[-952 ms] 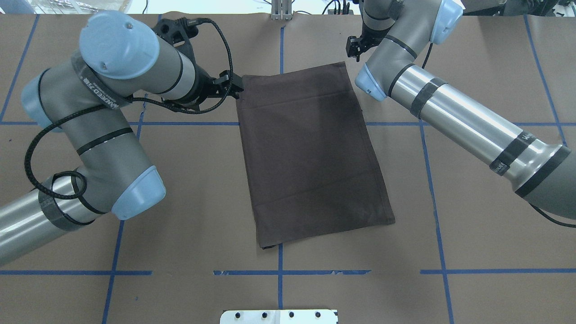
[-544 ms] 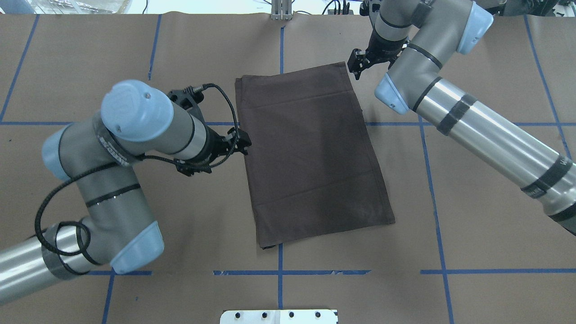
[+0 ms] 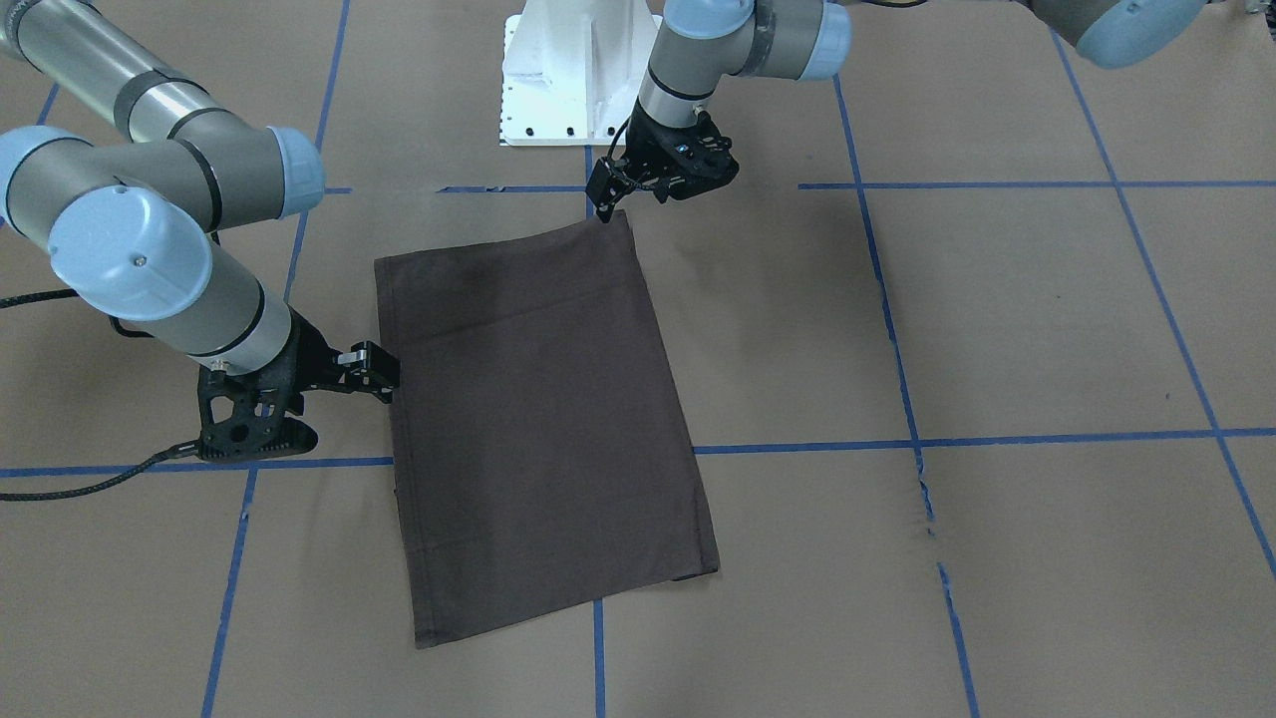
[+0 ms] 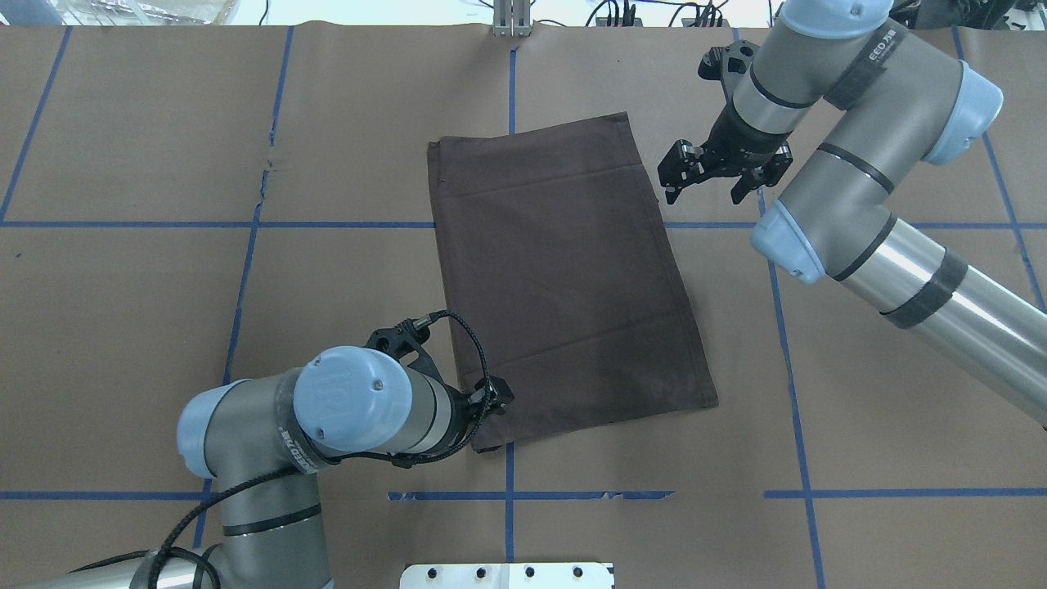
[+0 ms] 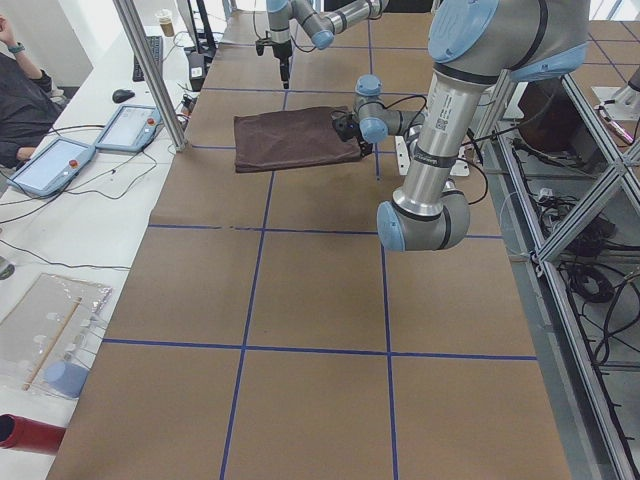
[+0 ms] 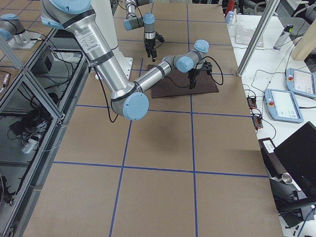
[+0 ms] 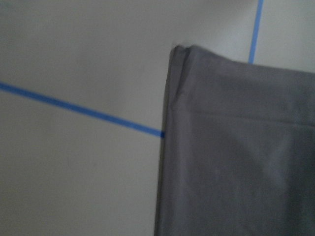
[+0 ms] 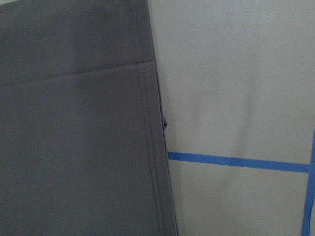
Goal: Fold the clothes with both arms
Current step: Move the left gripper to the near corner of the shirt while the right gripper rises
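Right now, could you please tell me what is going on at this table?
A dark brown T-shirt, already folded into a neat rectangle, lies flat on the paper-covered table. The left gripper sits at its near left corner. The right gripper, with its jaws apparently spread, hovers beside the shirt's far right edge. Neither visibly grips the fabric yet.

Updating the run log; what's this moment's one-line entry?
T-shirt folded flat | left gripper at near-left corner | right gripper beside right edge

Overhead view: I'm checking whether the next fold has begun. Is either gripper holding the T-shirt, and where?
Nothing looks held: the T-shirt lies flat, left gripper by its near corner, right gripper beside its edge.
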{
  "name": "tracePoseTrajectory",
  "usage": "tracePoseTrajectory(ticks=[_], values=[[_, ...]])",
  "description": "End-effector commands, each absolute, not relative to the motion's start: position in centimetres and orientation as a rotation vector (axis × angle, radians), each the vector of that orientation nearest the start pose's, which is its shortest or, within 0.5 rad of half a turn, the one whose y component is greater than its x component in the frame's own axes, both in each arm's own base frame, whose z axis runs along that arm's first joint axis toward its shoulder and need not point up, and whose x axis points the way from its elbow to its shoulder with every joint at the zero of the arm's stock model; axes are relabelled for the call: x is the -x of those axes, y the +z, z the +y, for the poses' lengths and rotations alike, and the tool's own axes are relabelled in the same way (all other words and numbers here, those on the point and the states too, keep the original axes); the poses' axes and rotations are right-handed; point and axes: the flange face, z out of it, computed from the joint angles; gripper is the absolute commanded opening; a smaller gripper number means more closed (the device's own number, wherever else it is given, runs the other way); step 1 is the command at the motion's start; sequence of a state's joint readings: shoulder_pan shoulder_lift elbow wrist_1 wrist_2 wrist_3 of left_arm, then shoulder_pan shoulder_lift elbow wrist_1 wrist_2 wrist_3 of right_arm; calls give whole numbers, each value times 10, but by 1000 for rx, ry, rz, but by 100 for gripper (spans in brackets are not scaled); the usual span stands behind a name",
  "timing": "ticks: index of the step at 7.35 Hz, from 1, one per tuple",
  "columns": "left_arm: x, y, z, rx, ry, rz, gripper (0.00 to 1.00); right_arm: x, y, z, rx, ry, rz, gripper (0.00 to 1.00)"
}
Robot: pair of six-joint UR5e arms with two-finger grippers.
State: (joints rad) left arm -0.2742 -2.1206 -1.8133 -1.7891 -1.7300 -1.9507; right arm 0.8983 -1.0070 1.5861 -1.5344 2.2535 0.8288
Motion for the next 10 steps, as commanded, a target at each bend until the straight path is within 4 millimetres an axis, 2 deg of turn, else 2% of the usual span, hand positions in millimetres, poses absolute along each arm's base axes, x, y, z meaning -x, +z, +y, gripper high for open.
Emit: tracePoseTrajectory(ticks=[1,4,6,8,10], values=[[-617,210,-287,188,-566,983,100,365,311,-566,25,-40,-892,100],[-620,219,-284,185,-573,964,97,366,312,-566,25,-40,-890,100],[-628,219,-267,200,-552,956,93,367,311,-567,25,-40,-890,100],[-628,221,-266,200,-551,951,82,367,311,-566,24,-42,-890,100],[-628,221,-266,215,-579,947,62,368,312,-566,25,-42,-888,100]])
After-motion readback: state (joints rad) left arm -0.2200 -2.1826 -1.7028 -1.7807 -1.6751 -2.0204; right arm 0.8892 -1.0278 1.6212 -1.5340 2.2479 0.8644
